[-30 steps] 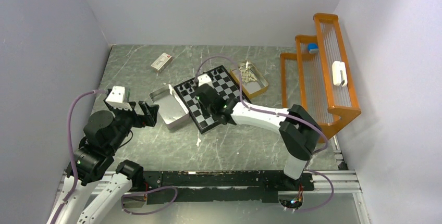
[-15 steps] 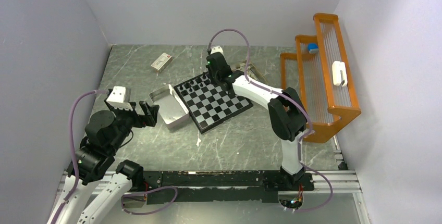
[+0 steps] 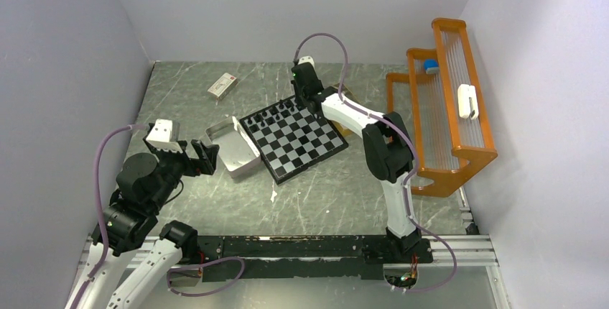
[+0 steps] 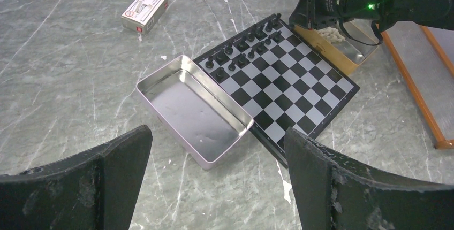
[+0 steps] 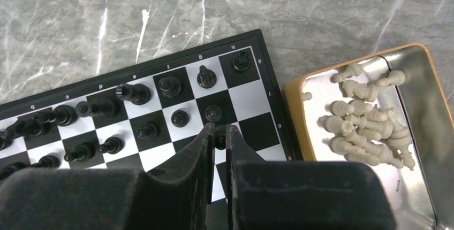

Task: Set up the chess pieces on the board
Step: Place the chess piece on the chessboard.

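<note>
Black pieces (image 5: 134, 93): they stand in 2 rows along the far edge of the board (image 4: 300, 96), which lies flat on the surface (image 4: 80, 80).
Cream-white pieces (image 5: 358, 128): they lie in a heap in the tan tray (image 5: 300, 88), just beside the far right corner of the board. None of them is on the board yet.
Why the rows look so: this is the starting order of the black side, with the tall pieces at the rim and the small ones in front. In the right wrist view, 1 pale square of the 2nd row, next to the rim, is free.
Right pincer (image 5: 219, 129): the fingers are almost together, and a small black piece (image 5: 219, 143) is clamped in the slim gap. You hold it over the far right corner of the board, near the free square.
Why held so: I judge that this piece is meant for the free square. Such a narrow grip from above can go down between the neighbours without knocking them.
Left pincer (image 4: 217, 133): it is spread wide, holds nothing and touches nothing. It hovers at the near left and looks over the silver tin (image 4: 187, 107) and the board.
Silver tin: I see no piece inside. It lies close against the left side of the board.
Progress: I judge that the black side is nearly done, and the white side is not begun.
</note>
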`<act>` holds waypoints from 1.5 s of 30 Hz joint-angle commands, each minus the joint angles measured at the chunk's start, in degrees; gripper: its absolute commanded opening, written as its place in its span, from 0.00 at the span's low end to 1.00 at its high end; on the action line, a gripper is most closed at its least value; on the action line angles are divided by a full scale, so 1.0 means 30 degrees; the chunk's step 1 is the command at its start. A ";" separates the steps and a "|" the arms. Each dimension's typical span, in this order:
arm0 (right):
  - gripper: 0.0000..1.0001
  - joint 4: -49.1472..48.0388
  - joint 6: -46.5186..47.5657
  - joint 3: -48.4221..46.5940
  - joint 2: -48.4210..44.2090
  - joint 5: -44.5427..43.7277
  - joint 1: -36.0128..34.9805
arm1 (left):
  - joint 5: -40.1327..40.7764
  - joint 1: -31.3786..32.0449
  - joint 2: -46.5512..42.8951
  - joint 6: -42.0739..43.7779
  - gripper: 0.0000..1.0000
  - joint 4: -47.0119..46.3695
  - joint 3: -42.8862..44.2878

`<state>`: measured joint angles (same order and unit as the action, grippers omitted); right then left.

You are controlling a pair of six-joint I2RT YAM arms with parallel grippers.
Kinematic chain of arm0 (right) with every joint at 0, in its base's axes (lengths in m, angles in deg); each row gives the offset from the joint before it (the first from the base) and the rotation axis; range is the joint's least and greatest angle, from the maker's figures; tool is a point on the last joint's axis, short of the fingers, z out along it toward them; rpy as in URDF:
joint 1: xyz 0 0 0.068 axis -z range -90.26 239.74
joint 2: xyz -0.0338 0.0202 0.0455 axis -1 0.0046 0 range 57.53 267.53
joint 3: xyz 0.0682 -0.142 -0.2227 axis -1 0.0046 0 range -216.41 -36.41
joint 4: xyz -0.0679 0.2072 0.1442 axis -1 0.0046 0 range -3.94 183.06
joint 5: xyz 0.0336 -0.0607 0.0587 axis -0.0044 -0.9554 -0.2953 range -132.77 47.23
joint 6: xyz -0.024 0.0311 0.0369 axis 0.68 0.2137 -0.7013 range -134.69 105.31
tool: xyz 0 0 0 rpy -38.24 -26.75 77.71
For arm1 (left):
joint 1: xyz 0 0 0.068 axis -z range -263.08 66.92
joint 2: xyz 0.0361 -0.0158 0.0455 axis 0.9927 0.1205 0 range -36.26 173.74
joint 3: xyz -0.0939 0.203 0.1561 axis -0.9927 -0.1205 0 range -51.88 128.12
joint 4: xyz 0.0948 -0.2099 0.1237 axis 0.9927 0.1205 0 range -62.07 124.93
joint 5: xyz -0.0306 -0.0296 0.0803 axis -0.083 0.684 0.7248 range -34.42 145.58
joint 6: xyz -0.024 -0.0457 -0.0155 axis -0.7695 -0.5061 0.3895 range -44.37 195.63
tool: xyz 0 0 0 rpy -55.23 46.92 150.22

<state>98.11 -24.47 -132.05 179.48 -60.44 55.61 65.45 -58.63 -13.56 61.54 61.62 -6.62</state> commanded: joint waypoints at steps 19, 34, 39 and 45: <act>0.05 0.0076 -0.0167 -0.1734 0.2359 0.0702 0.1237 | 0.0168 -0.0238 -0.0156 0.0257 0.97 -0.0729 -0.0077; 0.07 0.0438 -0.0242 -0.2591 0.3210 0.0765 0.1472 | 0.0186 -0.0239 -0.0247 0.0273 0.97 -0.0721 -0.0085; 0.10 0.1033 -0.0312 -0.3331 0.3776 0.1000 0.1504 | 0.0168 -0.0241 -0.0235 0.0246 0.97 -0.0714 -0.0085; 0.11 0.1269 -0.0401 -0.3455 0.3982 0.0942 0.1542 | 0.0169 -0.0238 -0.0220 0.0269 0.97 -0.0713 -0.0085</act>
<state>100.52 -25.04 -141.01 190.32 -57.58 59.70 65.45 -58.65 -13.61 61.54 61.60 -6.62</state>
